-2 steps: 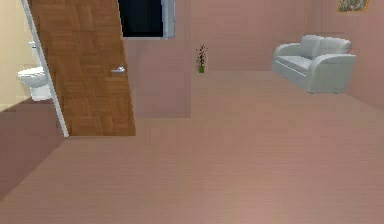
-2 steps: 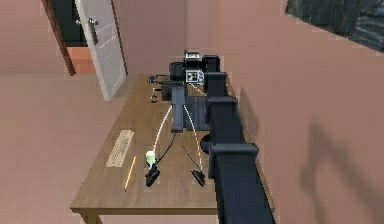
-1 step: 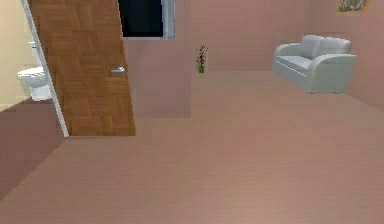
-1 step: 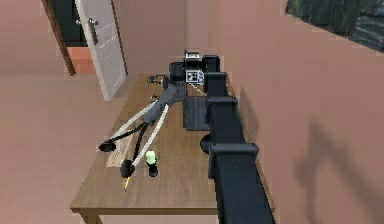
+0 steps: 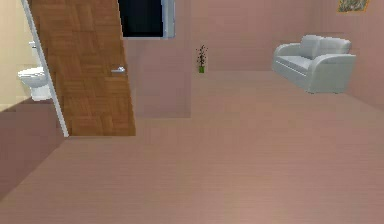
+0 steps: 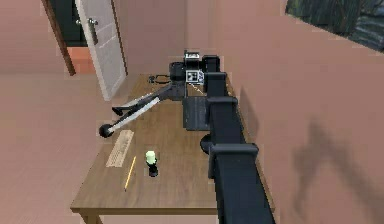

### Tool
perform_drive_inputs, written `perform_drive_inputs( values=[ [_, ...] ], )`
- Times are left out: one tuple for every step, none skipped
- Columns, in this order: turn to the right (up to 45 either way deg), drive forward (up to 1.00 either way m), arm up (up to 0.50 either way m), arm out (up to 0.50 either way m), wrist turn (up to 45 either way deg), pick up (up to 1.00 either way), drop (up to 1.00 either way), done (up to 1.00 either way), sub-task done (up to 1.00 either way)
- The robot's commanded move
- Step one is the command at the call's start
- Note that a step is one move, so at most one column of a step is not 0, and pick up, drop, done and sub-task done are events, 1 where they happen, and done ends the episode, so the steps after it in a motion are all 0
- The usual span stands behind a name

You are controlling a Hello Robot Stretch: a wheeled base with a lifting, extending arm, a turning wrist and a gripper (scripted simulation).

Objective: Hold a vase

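Small green-topped thing (image 6: 151,163) sits below the gripper (image 6: 175,78).

In the arm side view, the grey gripper (image 6: 135,108) leans over the table (image 6: 175,195) at the left. Lower and a bit right stands the small green-topped thing. It may be the vase, but it is too small to be sure. The wrist is at the top middle, well apart from it, on the end of the dark arm (image 6: 228,150). I cannot tell if the gripper holds anything. I think the arm must pull back down the frame first.

Forward view faces a far sofa (image 5: 316,62); arm side view overlooks a near table (image 6: 172,190).
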Motion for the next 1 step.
perform_drive_inputs(
  values=[
    [0.0, 0.0, 0.0, 0.0, 45.0, 0.0, 0.0, 0.0, 0.0]
  ],
)
